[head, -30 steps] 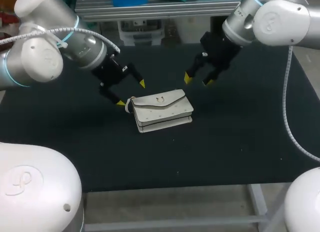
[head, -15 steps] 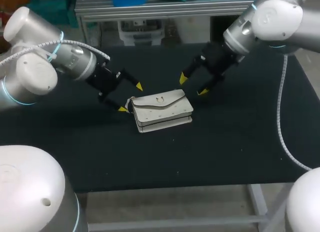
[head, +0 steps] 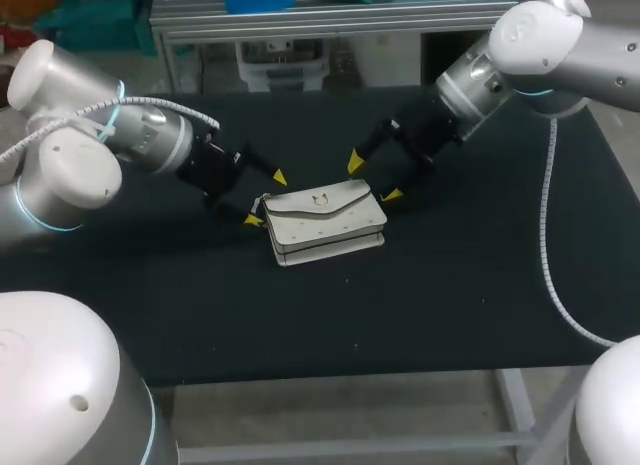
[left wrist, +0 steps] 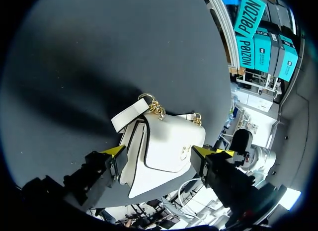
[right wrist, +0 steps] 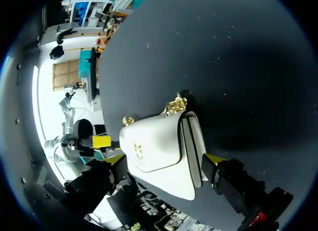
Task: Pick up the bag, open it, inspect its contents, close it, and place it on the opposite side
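The left gripper point(head: 266, 197) stands open at one short end of the bag point(head: 325, 223), its yellow tips spread wide with that end just ahead of them and between them. I cannot tell whether the lower tip touches the bag. The right gripper point(head: 373, 179) is open too, its tips straddling the opposite end from the far corner, and nothing is clamped. The bag lies flat on the bench point(head: 450, 285) between the two grippers, flap up and closed. From the left wrist, the nearest part is the dark-edged side panel. Beyond it comes the smooth white flap with its small gold clasp point(left wrist: 185, 152), and at the near end are the white strap tab point(left wrist: 130, 114) and one end of the gold chain point(left wrist: 155, 108). The bag looks small and light, with a body stiff enough to hold its boxy shape, though the smooth skin may slide under hard tips. The flap probably bends easily, and the loose chain would likely swing or snag. The firm body ends seem the best places to pinch for lifting, and the flap's lower lip near the clasp is the place to peel it open. The chain looks a poor hold.
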Controlling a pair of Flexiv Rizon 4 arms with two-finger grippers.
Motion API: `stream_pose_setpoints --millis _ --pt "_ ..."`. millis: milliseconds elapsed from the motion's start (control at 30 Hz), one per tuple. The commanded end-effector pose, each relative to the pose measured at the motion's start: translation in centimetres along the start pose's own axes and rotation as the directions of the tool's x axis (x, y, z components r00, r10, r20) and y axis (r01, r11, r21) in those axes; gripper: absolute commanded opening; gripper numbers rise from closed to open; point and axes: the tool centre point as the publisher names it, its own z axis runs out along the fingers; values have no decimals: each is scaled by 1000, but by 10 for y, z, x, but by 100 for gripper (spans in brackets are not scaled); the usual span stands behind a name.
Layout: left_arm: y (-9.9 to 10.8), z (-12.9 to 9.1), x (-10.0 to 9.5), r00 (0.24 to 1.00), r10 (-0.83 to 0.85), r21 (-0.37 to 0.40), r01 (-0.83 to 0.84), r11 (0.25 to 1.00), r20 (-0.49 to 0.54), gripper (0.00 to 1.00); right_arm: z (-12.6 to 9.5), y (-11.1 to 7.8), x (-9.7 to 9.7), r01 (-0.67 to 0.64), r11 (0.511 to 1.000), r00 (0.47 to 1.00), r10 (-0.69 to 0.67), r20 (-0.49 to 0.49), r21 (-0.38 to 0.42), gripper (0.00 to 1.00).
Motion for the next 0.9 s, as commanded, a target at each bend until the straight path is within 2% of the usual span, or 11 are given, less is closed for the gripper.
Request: stream_pose_setpoints --millis 33,133,267,333,500,600,667,733,800,900 --pt "-3 8 -3 1000 -4 0 4 1000 -20 83 10 12 -8 -23 991 1000 25 -14 134 100" --pt "-4 11 -4 1000 -10 1 10 1000 -26 74 15 18 -10 -30 989 999 36 -39 144 100" --pt "-6 13 -6 999 -25 1 25 1000 -35 69 18 21 -8 -31 988 997 41 -65 149 100" --pt "-7 14 -6 999 -32 2 32 999 -39 66 20 23 -5 -26 988 997 37 -72 149 96" --pt "-9 19 -7 998 -41 5 41 999 -38 66 22 24 0 -6 989 993 22 -112 146 84" --pt "-12 23 -8 998 -48 7 48 999 -35 64 23 22 2 5 989 992 14 -127 149 65" --pt "-14 25 -9 998 -56 14 57 998 -35 60 24 21 4 8 989 991 12 -133 150 61" --pt "-17 26 -9 997 -62 16 62 998 -36 49 26 20 5 18 987 990 5 -139 159 56" --pt "-18 28 -9 997 -66 21 67 998 -33 43 28 19 6 19 987 991 3 -137 160 52" --pt "-21 31 -9 997 -72 25 72 997 -32 21 30 17 7 27 986 991 -5 -136 163 41"
